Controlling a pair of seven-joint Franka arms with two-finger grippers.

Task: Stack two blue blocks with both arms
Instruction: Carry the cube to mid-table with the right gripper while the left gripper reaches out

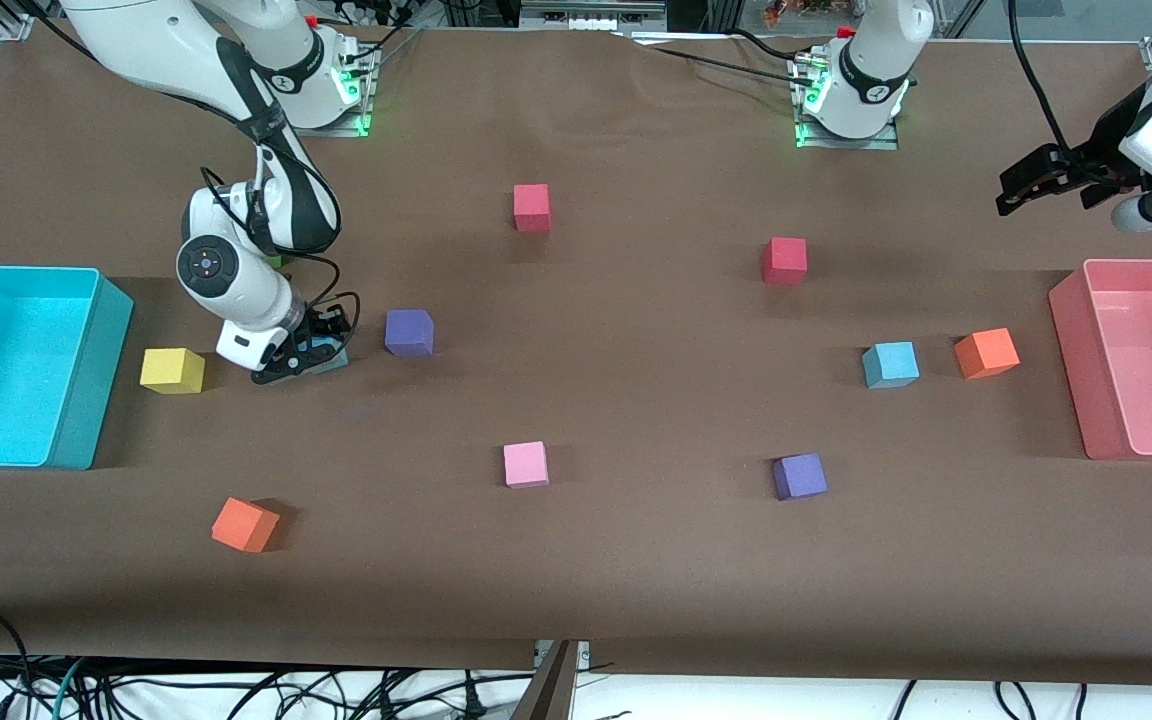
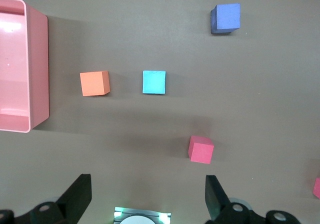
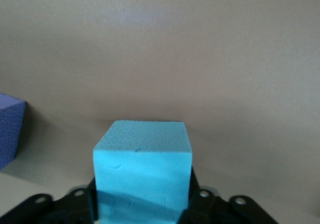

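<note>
One blue block (image 3: 142, 171) sits between the fingers of my right gripper (image 1: 308, 358), which is closing on it low at the table, between a yellow cube and a purple cube; only a sliver of this block (image 1: 333, 357) shows in the front view. The second blue block (image 1: 890, 364) lies free on the table beside an orange cube, toward the left arm's end; it also shows in the left wrist view (image 2: 154, 81). My left gripper (image 1: 1014, 195) is open and empty, held up in the air near the pink bin; in its own wrist view (image 2: 147, 199) the fingers stand wide apart.
A cyan bin (image 1: 86, 400) stands at the right arm's end and a pink bin (image 1: 1071, 350) at the left arm's end. A yellow cube (image 1: 173, 370), two purple cubes (image 1: 409, 332) (image 1: 799, 476), two red, two orange and a pink cube (image 1: 525, 464) are scattered about.
</note>
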